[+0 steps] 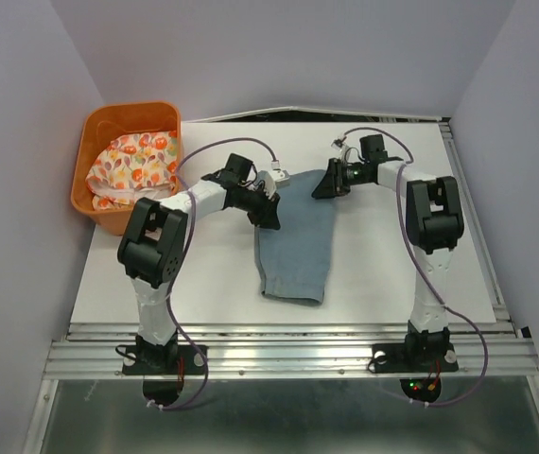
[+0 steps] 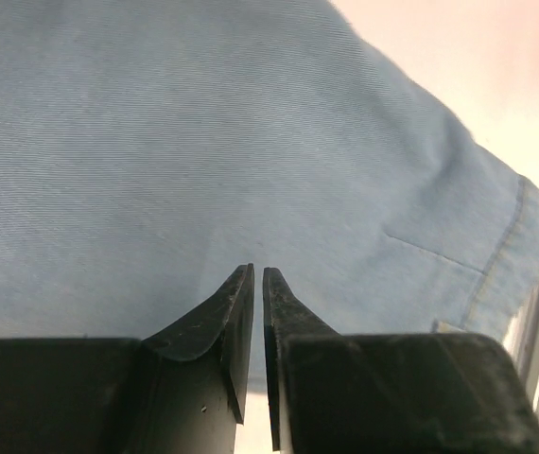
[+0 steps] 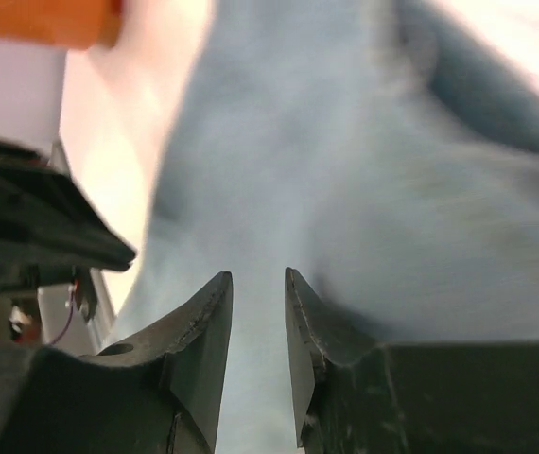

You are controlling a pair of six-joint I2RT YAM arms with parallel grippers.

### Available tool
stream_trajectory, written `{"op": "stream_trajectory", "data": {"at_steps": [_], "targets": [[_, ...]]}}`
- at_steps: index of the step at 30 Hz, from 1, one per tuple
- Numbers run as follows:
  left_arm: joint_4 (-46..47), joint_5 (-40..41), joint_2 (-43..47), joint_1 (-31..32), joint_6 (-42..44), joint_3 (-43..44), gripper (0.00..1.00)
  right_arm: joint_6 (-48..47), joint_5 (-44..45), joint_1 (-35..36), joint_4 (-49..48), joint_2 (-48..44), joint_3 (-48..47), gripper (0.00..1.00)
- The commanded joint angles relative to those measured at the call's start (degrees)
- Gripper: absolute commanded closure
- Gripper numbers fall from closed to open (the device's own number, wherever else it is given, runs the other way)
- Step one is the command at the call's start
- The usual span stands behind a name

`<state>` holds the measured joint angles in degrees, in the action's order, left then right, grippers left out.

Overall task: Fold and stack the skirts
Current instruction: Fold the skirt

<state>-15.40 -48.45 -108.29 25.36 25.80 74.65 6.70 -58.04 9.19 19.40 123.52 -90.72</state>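
Now your left claw (image 2: 258,270) is nearly shut at the denim skirt (image 1: 296,248), flat on the table (image 1: 392,270); whether it grips, you cannot tell. Your right claw (image 3: 258,273) stands narrowly open at its far corner.

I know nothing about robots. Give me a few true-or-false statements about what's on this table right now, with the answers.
1. The floral skirt sits in the orange basket. True.
2. The denim skirt is in that basket too. False: it lies spread on the table, between the two arms.
3. The left hand and the right hand are both at the denim skirt. True.
4. The skirts are already stacked. False: they lie apart.
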Motion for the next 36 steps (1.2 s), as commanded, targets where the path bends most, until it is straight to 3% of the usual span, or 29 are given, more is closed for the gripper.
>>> {"op": "stream_trajectory", "data": {"at_steps": [1, 7, 17, 21, 23, 28, 30, 36], "targets": [[0.9, 1.0, -5.6, -1.5, -3.6, 1.8, 0.79, 4.5, -0.1, -2.7, -2.7, 11.1, -7.9, 0.66], [-2.1, 1.8, -10.7, -3.7, -2.3, 2.3, 0.83, 18.1, -2.6, -6.1, -15.5, 19.6, -10.6, 0.67], [-5.0, 4.0, -12.2, -4.8, -0.1, 2.4, 0.84, 40.8, -5.1, -6.1, -38.9, 17.1, -8.4, 0.58], [-5.5, 4.4, -12.3, -4.8, 1.1, 2.5, 0.85, 53.7, -5.9, -6.1, -49.8, 18.9, -10.5, 0.58], [-5.7, 4.5, -12.2, -4.8, 1.6, 2.5, 0.85, 55.8, -6.0, -6.1, -54.6, 20.0, -11.4, 0.6], [-5.7, 4.1, -12.5, -5.0, 1.4, 3.2, 0.84, 54.8, -5.6, -5.5, -54.6, 21.9, -11.8, 0.66], [-5.3, 3.6, -12.4, -5.1, 1.2, 3.1, 0.84, 48.7, -4.5, -5.0, -51.9, 22.5, -12.4, 0.66], [-2.1, 2.6, -8.5, -6.6, -0.6, 1.6, 0.78, 29.4, 7.1, -3.9, -25.2, 25.2, -19.0, 0.73]]}}
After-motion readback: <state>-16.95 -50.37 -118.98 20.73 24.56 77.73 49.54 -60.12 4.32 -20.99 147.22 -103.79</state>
